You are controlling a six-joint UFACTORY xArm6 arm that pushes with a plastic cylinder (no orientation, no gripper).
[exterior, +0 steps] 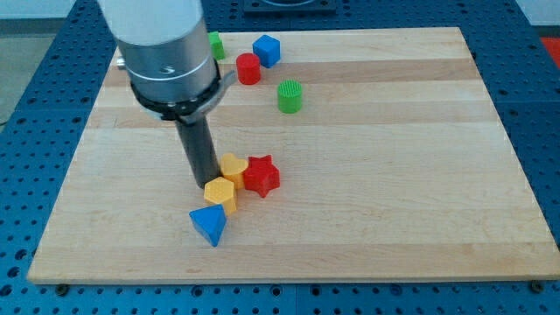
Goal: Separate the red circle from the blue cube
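- Rod upright, no pincer to spread or press; my tip touches the left side of the yellow blocks.
- Red circle lies far, touching the blue cube to its right.
- Red star, blue triangle sit near the tip; green cylinder stands apart.

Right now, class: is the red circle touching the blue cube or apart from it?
Touching, or nearly: the red circle sits against the blue cube, no board visible between them.
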